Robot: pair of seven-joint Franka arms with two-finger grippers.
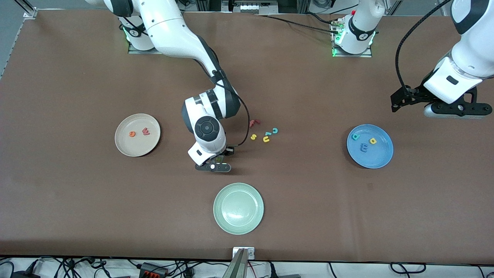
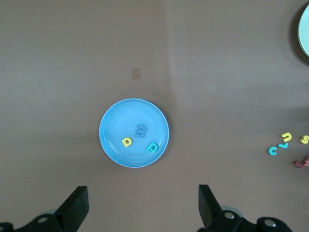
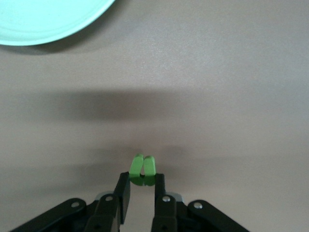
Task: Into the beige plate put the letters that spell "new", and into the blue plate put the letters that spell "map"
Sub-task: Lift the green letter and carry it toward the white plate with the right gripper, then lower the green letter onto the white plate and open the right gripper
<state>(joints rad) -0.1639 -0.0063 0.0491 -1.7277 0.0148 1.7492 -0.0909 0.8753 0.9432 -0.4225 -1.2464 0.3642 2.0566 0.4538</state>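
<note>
Beige plate [image 1: 137, 135], toward the right arm's end from the right gripper [image 1: 213, 167]: holds orange "e" [image 1: 132, 134] and red-pink "w" [image 1: 146, 131]. Blue plate [image 1: 369, 146], under the left gripper's [image 2: 142, 208] view: blue "m" [image 1: 364, 146], yellow "a" [image 1: 373, 141], teal "p" [image 1: 355, 136] all in.

Right gripper pinches green "n" [image 3: 142, 170], over bare table between pale green plate [image 1: 238, 208] and the leftover letters [image 1: 264, 133]. Pale green plate holds nothing. Left gripper is spread wide, holding nothing, up near the blue plate; that arm waits.
</note>
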